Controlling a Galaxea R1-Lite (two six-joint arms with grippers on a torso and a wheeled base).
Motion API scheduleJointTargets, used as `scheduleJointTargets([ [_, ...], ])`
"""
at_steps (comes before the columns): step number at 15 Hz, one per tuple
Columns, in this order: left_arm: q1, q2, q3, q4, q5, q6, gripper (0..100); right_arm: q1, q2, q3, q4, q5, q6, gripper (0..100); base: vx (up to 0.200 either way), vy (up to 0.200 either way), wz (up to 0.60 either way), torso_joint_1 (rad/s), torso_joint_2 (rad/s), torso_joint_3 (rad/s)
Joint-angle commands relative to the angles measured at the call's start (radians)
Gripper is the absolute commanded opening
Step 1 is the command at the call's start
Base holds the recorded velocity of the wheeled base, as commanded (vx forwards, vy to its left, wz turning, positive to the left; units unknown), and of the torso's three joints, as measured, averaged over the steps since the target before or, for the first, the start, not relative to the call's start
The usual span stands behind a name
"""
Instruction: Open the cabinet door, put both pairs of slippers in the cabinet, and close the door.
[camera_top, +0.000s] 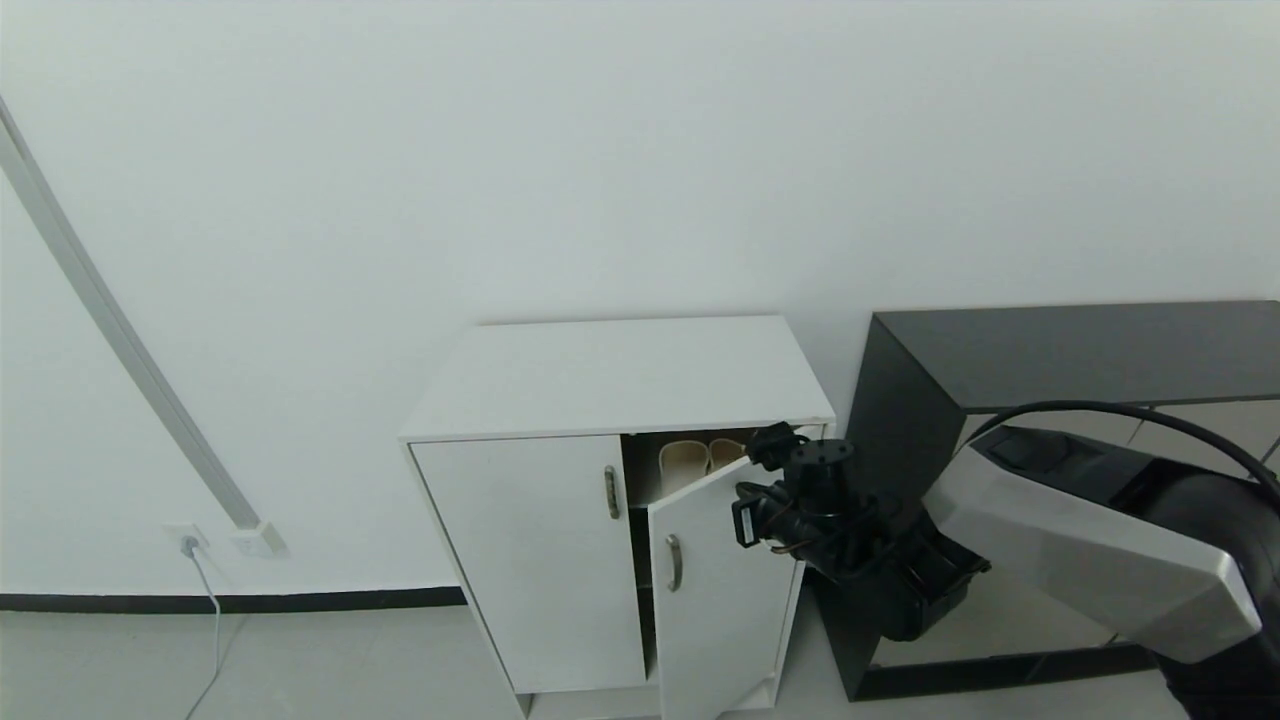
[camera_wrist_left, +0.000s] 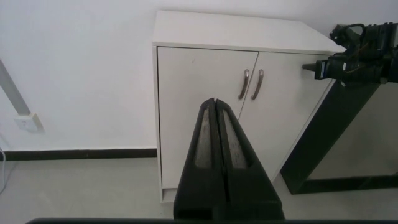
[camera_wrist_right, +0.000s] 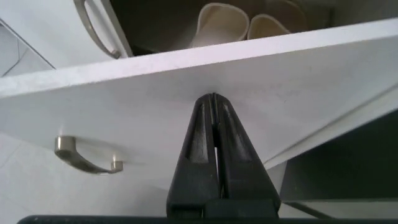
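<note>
The white cabinet (camera_top: 620, 375) stands against the wall. Its right door (camera_top: 720, 580) is open a little way, and its left door (camera_top: 530, 560) is shut. Through the gap you can see a pair of pale slippers (camera_top: 685, 462) side by side on the top shelf inside. The right gripper (camera_wrist_right: 214, 99) is squeezed tight with nothing in it. Its tip is pressed against the front of the right door, close to the door's top edge. The slippers are just past this gripper, behind the door and a bit higher. The right door's curved metal handle (camera_top: 673, 562) is lower down than the gripper, on the side nearer the gap. The left door's handle (camera_top: 611, 492) is across the gap from it. The left gripper (camera_wrist_left: 215, 102) is squeezed tight too and holds nothing. It hangs well away from the cabinet and points at the two doors. A dark desk (camera_top: 1080, 350) stands right next to the cabinet, on the right gripper's side. Far off on the other side, a wall socket (camera_top: 186, 540) sits low down, with a cable hanging to the floor (camera_top: 300, 660).
</note>
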Motion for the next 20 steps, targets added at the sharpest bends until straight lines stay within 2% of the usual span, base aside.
scheduleJointTargets([
  [1, 0.000, 0.000, 0.000, 0.000, 0.000, 0.000, 0, 0.000, 0.025, -0.044, 0.017, -0.001, 0.001, 0, 0.000, 0.000, 0.00, 0.000, 0.00, 0.000],
  [7, 0.000, 0.000, 0.000, 0.000, 0.000, 0.000, 0, -0.009, 0.090, -0.199, 0.112, -0.009, 0.001, 0, 0.000, 0.000, 0.00, 0.000, 0.00, 0.000],
  [20, 0.000, 0.000, 0.000, 0.000, 0.000, -0.002, 0, -0.051, 0.148, -0.405, 0.244, -0.015, 0.000, 0, 0.000, 0.000, 0.00, 0.000, 0.00, 0.000],
])
